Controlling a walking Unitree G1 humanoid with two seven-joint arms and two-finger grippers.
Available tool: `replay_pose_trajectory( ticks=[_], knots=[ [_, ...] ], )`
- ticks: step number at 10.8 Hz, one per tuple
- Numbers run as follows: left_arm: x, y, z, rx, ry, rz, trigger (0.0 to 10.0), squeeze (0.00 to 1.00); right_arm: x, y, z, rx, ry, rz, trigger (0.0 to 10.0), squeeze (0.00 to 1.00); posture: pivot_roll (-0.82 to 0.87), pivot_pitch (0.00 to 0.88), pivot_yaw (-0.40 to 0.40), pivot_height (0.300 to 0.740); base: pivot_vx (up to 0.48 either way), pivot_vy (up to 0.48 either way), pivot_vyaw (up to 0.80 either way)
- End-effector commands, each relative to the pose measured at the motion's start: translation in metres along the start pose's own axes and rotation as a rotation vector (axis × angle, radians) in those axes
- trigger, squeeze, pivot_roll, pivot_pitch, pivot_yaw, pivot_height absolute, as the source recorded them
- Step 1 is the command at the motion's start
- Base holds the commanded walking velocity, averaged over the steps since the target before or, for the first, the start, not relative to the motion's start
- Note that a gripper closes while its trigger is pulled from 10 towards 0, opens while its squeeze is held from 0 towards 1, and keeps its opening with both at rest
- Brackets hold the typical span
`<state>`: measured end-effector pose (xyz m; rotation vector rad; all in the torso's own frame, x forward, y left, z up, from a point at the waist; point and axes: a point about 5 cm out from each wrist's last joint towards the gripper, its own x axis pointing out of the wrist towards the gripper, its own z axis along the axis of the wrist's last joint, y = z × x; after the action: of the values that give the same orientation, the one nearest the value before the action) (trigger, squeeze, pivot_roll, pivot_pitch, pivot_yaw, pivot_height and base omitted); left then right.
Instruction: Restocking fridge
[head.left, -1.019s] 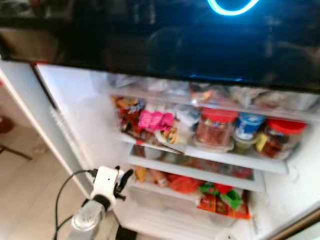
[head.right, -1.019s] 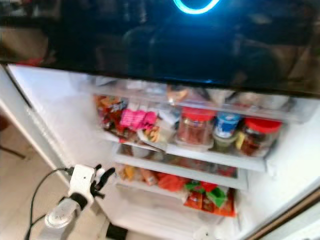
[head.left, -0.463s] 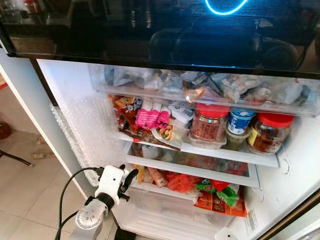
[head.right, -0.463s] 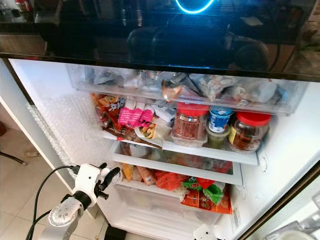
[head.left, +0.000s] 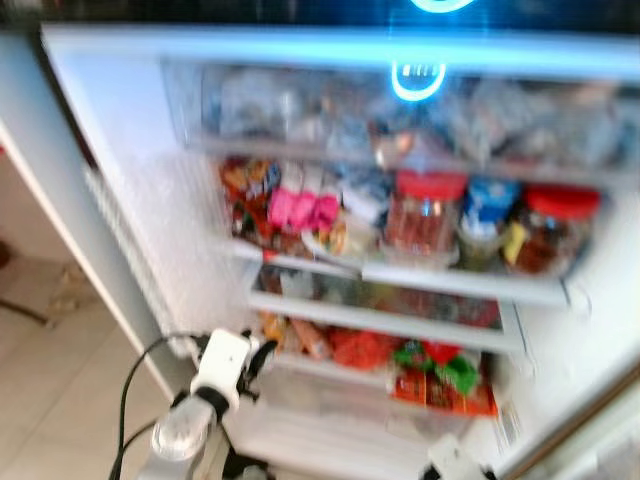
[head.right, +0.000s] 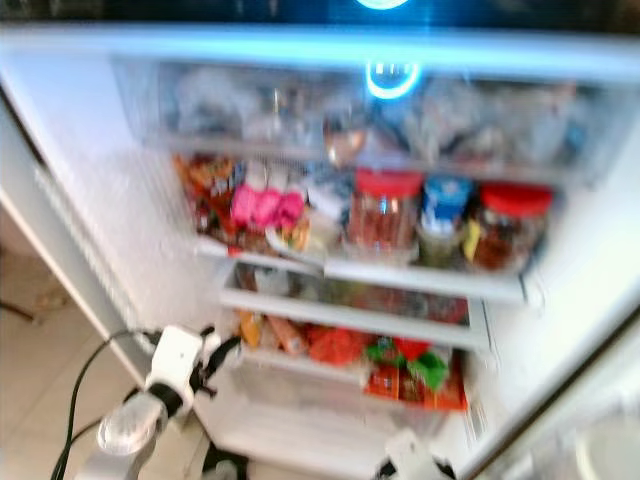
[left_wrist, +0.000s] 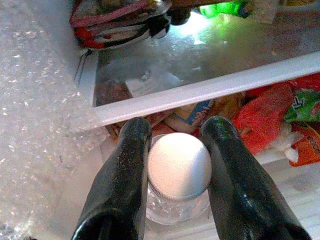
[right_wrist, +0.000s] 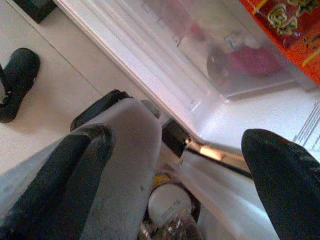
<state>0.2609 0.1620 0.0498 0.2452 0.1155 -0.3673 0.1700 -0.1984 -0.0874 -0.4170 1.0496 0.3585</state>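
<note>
The fridge stands open in front of me, blurred in the eye views. My left gripper (head.left: 255, 355) is at the left end of the lower shelf (head.left: 380, 320), shut on a small glass jar with a white lid (left_wrist: 179, 167). Its black fingers (left_wrist: 127, 170) flank the lid, just below the white shelf edge (left_wrist: 200, 92). Red and green packets (head.left: 440, 375) lie on the shelf beside it. My right gripper (head.left: 445, 462) sits low by the fridge's bottom right. Its fingers (right_wrist: 280, 175) are spread wide, open, with a pale grey shape (right_wrist: 125, 165) against one finger.
Red-lidded jars (head.left: 425, 210), a blue-lidded tub (head.left: 488, 205) and pink packets (head.left: 300, 210) fill the middle shelf. A clear drawer (head.left: 400, 110) is above. Bubble wrap (head.left: 170, 230) lines the left wall. Tiled floor (head.left: 50, 400) lies to the left. A black foot (right_wrist: 17, 80) rests on the floor.
The camera has tilted down and blurred, so the dark upper door has mostly left the picture. My right gripper has come into view at the bottom. The left gripper stays by the lower shelf.
</note>
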Motion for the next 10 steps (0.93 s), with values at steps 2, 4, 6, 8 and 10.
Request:
replay_pose_trajectory(
  ticks=[2,4,6,8,10],
  knots=[
    [0.006,0.004,0.014,0.133,-0.047,-0.010,10.0,0.00,-0.003,0.015,-0.030,0.024,0.109,0.049,10.0,0.00,-0.03,0.000,0.014,0.627,0.000,0.000,0.00],
    [0.010,0.006,0.023,0.196,-0.079,-0.001,10.0,0.00,-0.003,0.016,-0.030,0.028,0.108,0.049,10.0,0.00,-0.03,0.000,0.015,0.627,0.000,0.000,0.00],
    [0.019,0.003,0.039,0.418,-0.143,-0.090,10.0,0.00,-0.003,0.016,-0.030,0.038,0.105,0.047,10.0,0.00,-0.03,0.000,0.016,0.627,0.000,0.000,0.00],
    [0.027,-0.009,0.040,0.709,-0.170,-0.238,10.0,0.00,-0.003,0.017,-0.030,0.067,0.104,0.054,10.0,0.00,-0.03,0.000,0.017,0.627,0.000,0.000,0.00],
    [0.036,-0.009,0.041,0.844,-0.175,-0.248,10.0,0.00,-0.003,0.018,-0.031,0.071,0.104,0.051,10.0,0.00,-0.04,0.000,0.021,0.627,0.000,0.000,0.00]
  ],
)
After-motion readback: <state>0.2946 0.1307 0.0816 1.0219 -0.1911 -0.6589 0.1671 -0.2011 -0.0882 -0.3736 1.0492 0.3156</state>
